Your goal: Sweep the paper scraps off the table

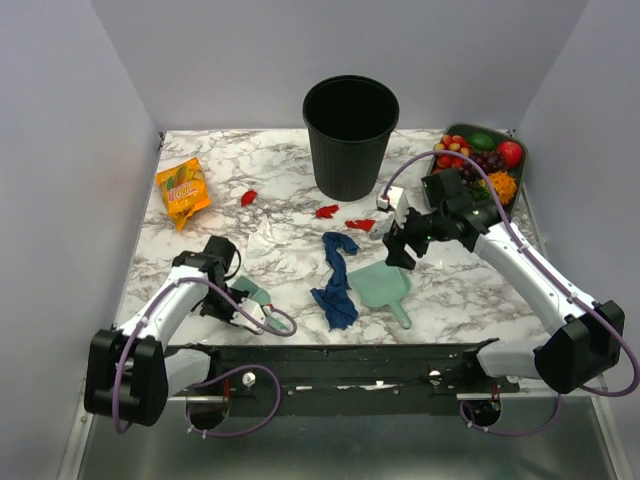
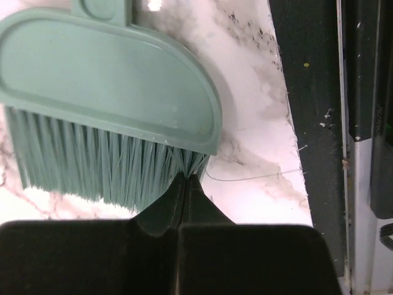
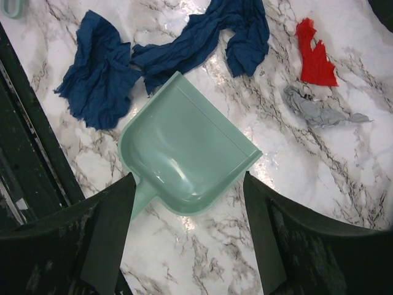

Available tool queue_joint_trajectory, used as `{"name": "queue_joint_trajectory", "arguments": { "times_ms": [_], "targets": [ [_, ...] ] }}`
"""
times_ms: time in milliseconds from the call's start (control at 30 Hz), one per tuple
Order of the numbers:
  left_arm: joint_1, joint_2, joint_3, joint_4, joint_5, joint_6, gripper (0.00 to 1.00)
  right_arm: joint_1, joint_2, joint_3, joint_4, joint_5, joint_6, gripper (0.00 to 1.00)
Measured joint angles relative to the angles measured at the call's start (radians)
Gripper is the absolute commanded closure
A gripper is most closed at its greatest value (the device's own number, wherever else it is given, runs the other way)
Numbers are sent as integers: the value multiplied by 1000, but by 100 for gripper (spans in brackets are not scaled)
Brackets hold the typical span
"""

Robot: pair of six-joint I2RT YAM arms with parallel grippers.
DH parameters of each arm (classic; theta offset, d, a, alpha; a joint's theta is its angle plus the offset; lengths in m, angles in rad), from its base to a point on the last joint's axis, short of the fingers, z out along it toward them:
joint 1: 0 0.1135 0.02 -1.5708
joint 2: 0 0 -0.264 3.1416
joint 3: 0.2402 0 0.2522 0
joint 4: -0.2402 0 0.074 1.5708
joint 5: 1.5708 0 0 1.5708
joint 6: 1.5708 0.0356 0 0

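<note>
1. Top external view: at the far left of the desk [image 1: 290, 165] I see an orange snack packet [image 1: 183, 190] lying flat near the back-left corner.
2. Nearer the front, my left gripper [image 2: 184, 181] sits low over the desk by a teal brush [image 2: 110, 80]. On the left wrist view its fingers are pressed together with no gap, and their tips touch the corner of the bristles. The brush lies flat, near the dark front edge.
3. The paper scraps [image 1: 326, 211] are three red bits on the desk. One lies right of the packet, and two lie just in front of the bin, well apart from the brush.
4. A black bin [image 1: 350, 135] stands upright at the back centre.
5. A blue cloth [image 1: 337, 280] lies crumpled in a long strip in front of the scraps. One fold touches a corner of the dustpan's mouth.
6. The teal dustpan [image 3: 184, 153] lies flat, its handle pointing toward the front right.
7. My right gripper [image 3: 187, 178] hangs high by the dustpan with its fingers spread wide apart, holding nothing. They do not touch it. On the right wrist view a grey crumple [image 3: 319, 110] lies just beside one red scrap.
</note>
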Motion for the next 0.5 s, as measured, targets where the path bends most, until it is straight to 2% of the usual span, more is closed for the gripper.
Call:
{"name": "queue_joint_trajectory", "arguments": {
  "times_ms": [267, 500],
  "targets": [
    [15, -195, 76, -113, 106, -171, 100, 0, 17, 35, -1, -1, 0, 20],
    [16, -262, 90, -109, 167, -314, 100, 0, 50, 62, -1, -8, 4, 20]
  ]
}}
